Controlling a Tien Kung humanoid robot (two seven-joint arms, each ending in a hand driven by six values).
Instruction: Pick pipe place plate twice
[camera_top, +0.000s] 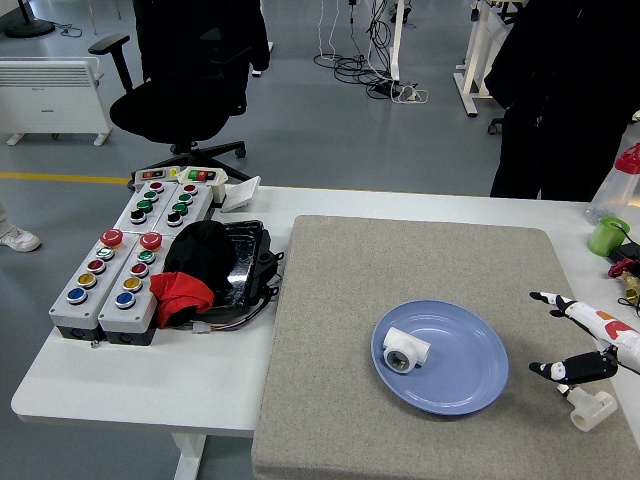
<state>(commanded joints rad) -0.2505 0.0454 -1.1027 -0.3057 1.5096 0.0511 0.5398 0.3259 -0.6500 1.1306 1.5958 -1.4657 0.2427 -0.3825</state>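
With one white pipe fitting (404, 352) already lying on the blue plate (470, 375) at lower centre, the right hand (585, 345), fingers spread and empty, hovers above a second fitting (590, 409) at lower right, seemingly not yet picked.

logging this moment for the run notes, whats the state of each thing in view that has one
blue plate: flat on the grey mat, holding one pipe piece
white pipe piece: lying in the plate's left part, untouched
second white pipe piece: on the mat right of the plate, not in it
right hand: fingers spread, holding nothing, just above the second piece
left hand: not in view
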